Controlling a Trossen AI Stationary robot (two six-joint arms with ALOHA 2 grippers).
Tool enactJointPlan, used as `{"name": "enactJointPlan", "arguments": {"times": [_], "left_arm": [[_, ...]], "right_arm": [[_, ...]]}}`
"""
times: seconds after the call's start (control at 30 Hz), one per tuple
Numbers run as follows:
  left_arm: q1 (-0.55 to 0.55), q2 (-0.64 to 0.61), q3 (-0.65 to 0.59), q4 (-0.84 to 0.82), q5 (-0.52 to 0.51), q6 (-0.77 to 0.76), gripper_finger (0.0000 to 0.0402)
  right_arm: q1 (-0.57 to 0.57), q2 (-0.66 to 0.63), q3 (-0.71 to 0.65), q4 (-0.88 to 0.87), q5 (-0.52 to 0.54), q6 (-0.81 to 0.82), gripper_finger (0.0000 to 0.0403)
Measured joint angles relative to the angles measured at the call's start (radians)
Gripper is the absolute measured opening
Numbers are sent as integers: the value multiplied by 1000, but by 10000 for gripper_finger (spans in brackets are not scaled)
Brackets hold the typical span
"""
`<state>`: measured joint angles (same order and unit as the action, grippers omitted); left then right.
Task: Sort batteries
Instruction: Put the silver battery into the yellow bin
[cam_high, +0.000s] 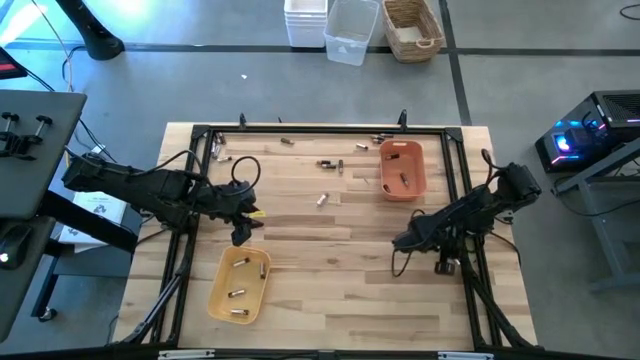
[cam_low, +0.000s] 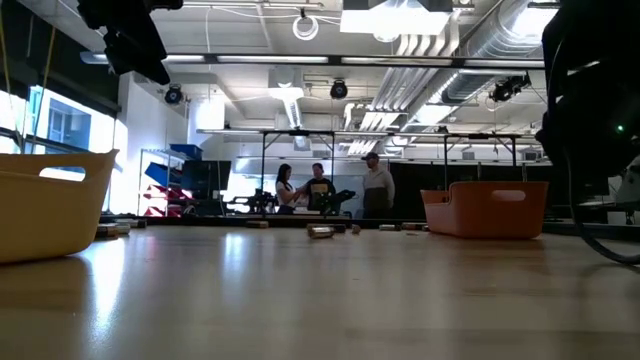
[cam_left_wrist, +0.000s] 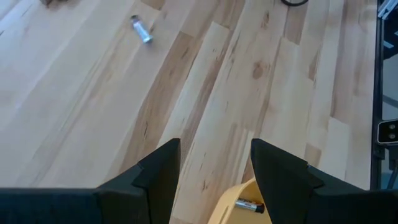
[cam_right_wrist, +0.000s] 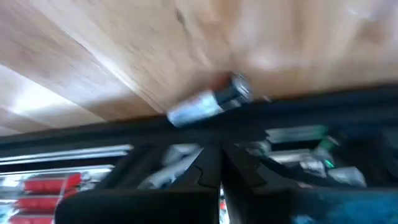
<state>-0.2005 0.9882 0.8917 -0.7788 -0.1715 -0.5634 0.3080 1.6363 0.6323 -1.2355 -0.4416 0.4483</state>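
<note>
Status: sorting partly done. In the high view the yellow tray (cam_high: 240, 285), lower left of centre, holds about four batteries (cam_high: 238, 293); the orange tray (cam_high: 402, 169), upper right of centre, holds at least one cell (cam_high: 404, 180), possibly more.

Outstanding: loose cells remain on the table (cam_high: 340, 280) across the upper part of the frame: one near mid-frame (cam_high: 322, 200), a small group just above it (cam_high: 330, 164), one near the top rail (cam_high: 288, 143), some at the upper left corner (cam_high: 221, 155), and some above the orange tray (cam_high: 381, 140). By this count, roughly two thirds of the work is left.

Left end effector (cam_high: 240, 234): sits just above the yellow tray's upper end; in the left wrist view its fingers (cam_left_wrist: 158, 177) stand wide apart with nothing between them (cam_left_wrist: 214, 180).

Right end effector (cam_high: 400, 243): low over the table at right of centre. Fingers are shut. Its wrist view shows a silver cell with a dark end (cam_right_wrist: 208, 102) close ahead, beside a black frame rail.

Orientation: that cell lies flat, long axis diagonal in the right wrist frame, dark end toward upper right. The mid-frame cell's axis runs diagonally in the high view, upper end to the right
</note>
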Motion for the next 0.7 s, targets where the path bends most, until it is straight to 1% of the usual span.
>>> {"name": "enactJointPlan", "arguments": {"times": [0.07, 0.13, 0.27, 0.37, 0.47, 0.53, 0.63, 0.7], "left_arm": [[0, 0, 0, 1, -1, 0, 188], [0, 0, 0, 1, -11, 0, 188], [0, 0, 0, 2, -31, 0, 188], [0, 0, 0, 3, -42, 0, 188], [0, 0, 0, 4, -42, 0, 188], [0, 0, 0, 6, -42, 4, 188], [0, 0, 0, 29, -42, 37, 188], [0, 0, 0, 38, -42, 44, 188]], "right_arm": [[0, 0, -33, 44, -39, 22, 0], [-1, 0, -60, 90, -50, 46, 0], [-2, 2, -86, 161, -31, 77, 0], [-2, 2, -59, 194, -15, 121, 0], [-14, 2, 10, 203, 49, 136, 0], [-35, 2, 66, 205, 123, 121, 0], [-78, 2, 161, 223, 260, 99, 0], [-103, 2, 239, 229, 318, 79, 0]]}}
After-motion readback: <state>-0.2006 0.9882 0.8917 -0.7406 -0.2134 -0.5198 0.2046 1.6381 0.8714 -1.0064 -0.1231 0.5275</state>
